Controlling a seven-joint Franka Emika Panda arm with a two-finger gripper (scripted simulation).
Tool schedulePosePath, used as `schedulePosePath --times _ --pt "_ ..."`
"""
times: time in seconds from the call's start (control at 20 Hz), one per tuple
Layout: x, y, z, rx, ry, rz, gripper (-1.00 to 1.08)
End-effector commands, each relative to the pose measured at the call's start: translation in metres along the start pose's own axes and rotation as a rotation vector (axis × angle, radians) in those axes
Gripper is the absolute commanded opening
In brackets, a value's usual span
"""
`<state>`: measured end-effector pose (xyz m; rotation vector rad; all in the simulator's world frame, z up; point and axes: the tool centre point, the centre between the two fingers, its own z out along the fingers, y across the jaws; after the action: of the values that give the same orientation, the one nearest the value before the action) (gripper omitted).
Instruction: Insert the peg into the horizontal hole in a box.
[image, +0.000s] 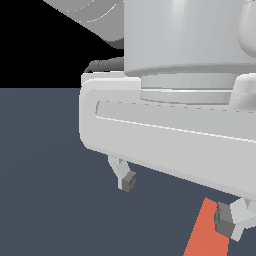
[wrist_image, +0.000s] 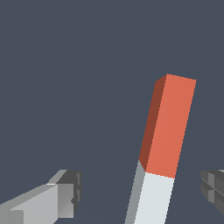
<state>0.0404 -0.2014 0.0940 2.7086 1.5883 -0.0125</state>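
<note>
Claw: spread wide, gripping nothing; one finger on each side of the peg, neither touching it.
Peg: lies flat on the surface, between the fingers, nearer one than the other; the orange-red half points away from the claw, the pale half runs under it.
Surface edges: none in view, so its place on the surface cannot be given.
Step in hand: likely the grasp. Centre the claw over the peg, square the pads to its long sides, then close on the pale half.
Box, hole: not in view.
Containers: none visible.
</note>
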Motion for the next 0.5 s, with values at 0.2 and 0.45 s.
schedulePosePath --times 0.2,0.45 --pt "-0.06 0.022 0.022 -0.002 0.006 0.171 1.0" --pt "-0.077 0.025 0.028 -0.002 0.008 0.217 1.0"
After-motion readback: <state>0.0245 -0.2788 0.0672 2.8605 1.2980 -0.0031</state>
